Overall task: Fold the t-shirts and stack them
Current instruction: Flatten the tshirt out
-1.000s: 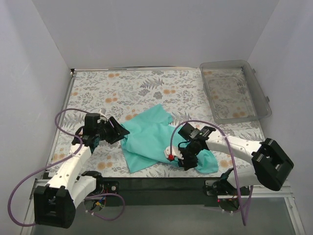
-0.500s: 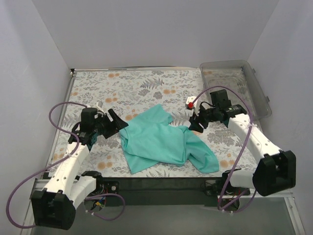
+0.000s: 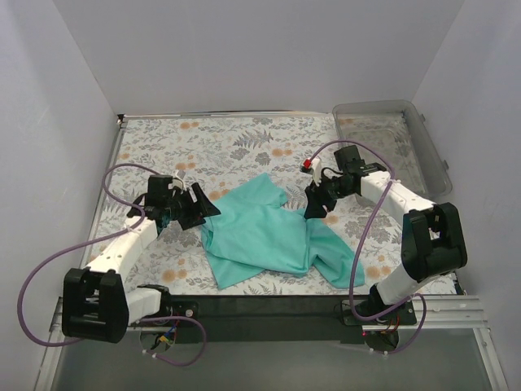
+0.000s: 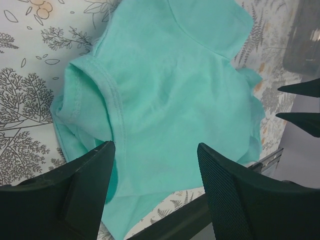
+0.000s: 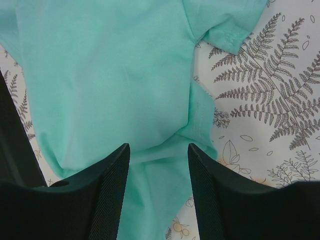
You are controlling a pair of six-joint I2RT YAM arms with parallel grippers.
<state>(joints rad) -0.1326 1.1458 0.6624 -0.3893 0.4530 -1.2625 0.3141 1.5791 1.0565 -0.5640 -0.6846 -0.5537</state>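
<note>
Crumpled plain teal short-sleeved cotton t-shirt (image 3: pixel 260 236) lying on floral bench (image 3: pixel 244 138), well apart from clear plastic tub (image 3: pixel 391 151).

Left claw (image 3: pixel 207 210) hovering at shirt edge farthest from tub. Right claw (image 3: pixel 313 209) hovering at tub-side edge. Both gaping, gripping nothing.

Risk: claws pinching bunched layers, fold going crooked.

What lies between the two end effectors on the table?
The teal t-shirt lies rumpled between the left end effector and the right end effector, as the top view shows.
</note>
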